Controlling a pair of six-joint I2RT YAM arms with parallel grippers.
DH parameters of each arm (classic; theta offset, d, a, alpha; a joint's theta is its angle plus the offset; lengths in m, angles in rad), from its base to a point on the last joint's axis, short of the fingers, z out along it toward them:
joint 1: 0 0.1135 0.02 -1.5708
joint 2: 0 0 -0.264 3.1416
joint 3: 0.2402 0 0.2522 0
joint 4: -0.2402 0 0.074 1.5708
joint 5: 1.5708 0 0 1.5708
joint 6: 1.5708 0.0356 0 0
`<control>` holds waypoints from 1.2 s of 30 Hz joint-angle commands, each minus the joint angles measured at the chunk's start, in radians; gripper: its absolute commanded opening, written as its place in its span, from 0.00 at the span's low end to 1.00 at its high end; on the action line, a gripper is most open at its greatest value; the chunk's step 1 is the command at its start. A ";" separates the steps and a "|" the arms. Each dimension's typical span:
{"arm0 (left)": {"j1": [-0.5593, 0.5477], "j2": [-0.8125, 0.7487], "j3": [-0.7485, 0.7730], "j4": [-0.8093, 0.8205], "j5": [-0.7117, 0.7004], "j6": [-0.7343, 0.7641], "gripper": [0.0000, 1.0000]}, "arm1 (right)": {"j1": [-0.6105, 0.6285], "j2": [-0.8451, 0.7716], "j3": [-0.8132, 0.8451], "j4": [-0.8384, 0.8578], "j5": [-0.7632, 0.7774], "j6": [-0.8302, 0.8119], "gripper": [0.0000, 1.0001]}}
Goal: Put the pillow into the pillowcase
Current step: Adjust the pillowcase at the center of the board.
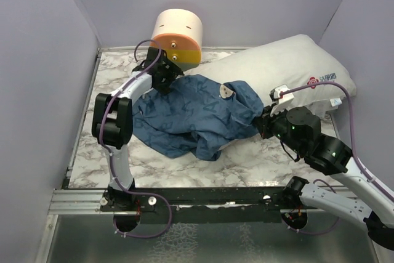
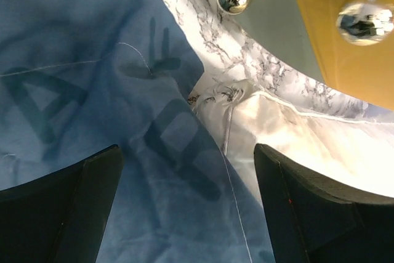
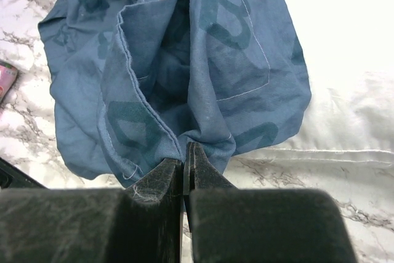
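Pillow [image 1: 289,66]: far right on marble table [image 1: 258,158], left end under pillowcase [image 1: 191,115].
Pillowcase: crumpled, mid-table.
Left gripper [image 2: 188,207]: jaws wide apart above pillowcase cloth.
Right gripper [image 3: 184,155]: clamped on pillowcase hem.

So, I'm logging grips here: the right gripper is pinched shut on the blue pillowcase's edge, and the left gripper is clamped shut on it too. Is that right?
Not quite. The left gripper is open, its jaws standing wide apart over the pillowcase; the left wrist view shows it. The right gripper is pinched shut on the pillowcase's edge.
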 commanded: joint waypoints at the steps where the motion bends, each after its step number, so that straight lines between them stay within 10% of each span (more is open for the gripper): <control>1: -0.019 0.073 0.097 -0.088 0.000 -0.059 0.90 | -0.002 0.003 -0.001 0.066 -0.019 -0.023 0.01; 4: -0.021 0.089 0.112 -0.083 0.005 -0.063 0.82 | -0.002 0.005 -0.009 0.080 -0.020 -0.024 0.01; 9: -0.013 0.055 0.093 -0.084 0.008 -0.056 0.38 | -0.002 0.003 -0.018 0.097 -0.018 -0.032 0.01; 13: -0.002 -0.010 0.080 -0.141 -0.049 -0.020 0.35 | -0.002 0.023 -0.002 0.110 -0.022 -0.064 0.01; 17: 0.021 -0.105 0.020 -0.135 -0.101 0.010 0.09 | -0.002 0.059 0.012 0.137 -0.049 -0.100 0.01; 26: 0.043 -0.310 -0.064 -0.122 -0.204 0.065 0.00 | -0.002 0.138 0.068 0.195 -0.117 -0.165 0.01; 36: 0.136 -0.644 -0.024 -0.196 -0.685 0.067 0.00 | -0.002 0.419 0.412 0.296 -0.255 -0.351 0.01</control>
